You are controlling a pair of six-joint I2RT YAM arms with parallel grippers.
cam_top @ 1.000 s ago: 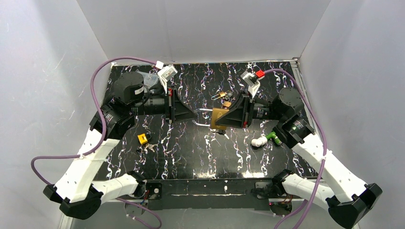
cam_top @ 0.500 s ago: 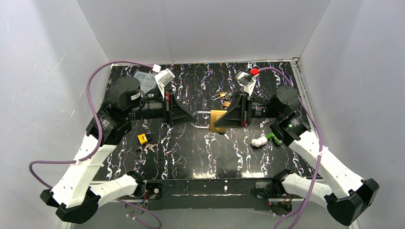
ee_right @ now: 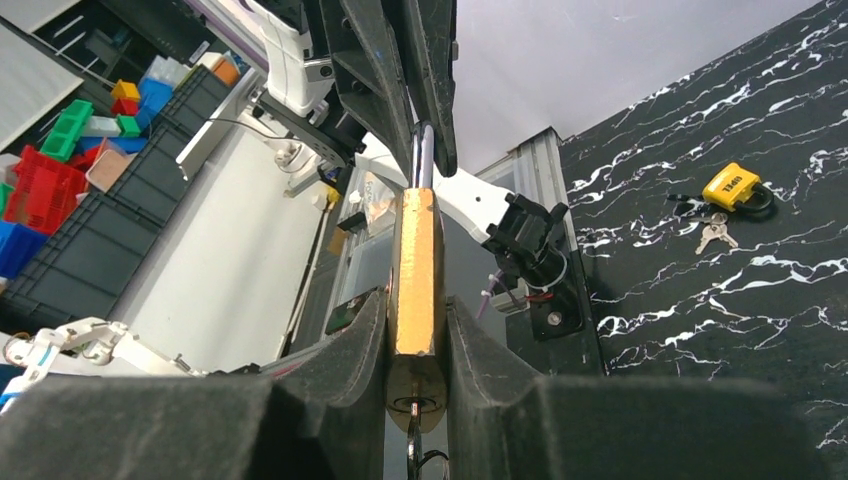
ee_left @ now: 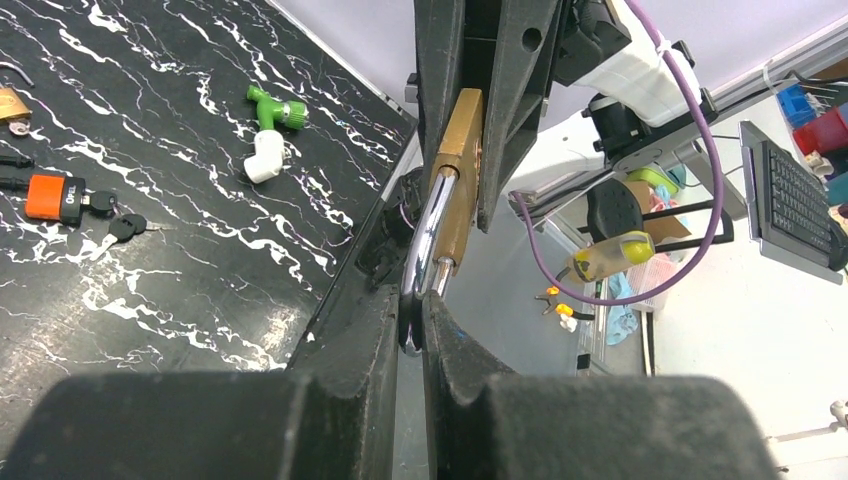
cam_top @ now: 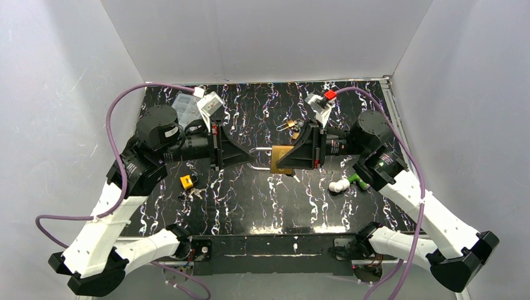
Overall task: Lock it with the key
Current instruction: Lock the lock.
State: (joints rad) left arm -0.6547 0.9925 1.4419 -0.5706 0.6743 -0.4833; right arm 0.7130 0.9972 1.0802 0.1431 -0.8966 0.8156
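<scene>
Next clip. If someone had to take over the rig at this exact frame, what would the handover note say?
Left gripper: shut on the bend of the shackle.
Right gripper: shut on the brass padlock body, held above the table between the arms.
The keyhole faces the right wrist camera, with what looks like a key in it.
Done: lock lifted and braced by both arms.
Left: turn the key.
A yellow padlock lies aside on the table.
</scene>
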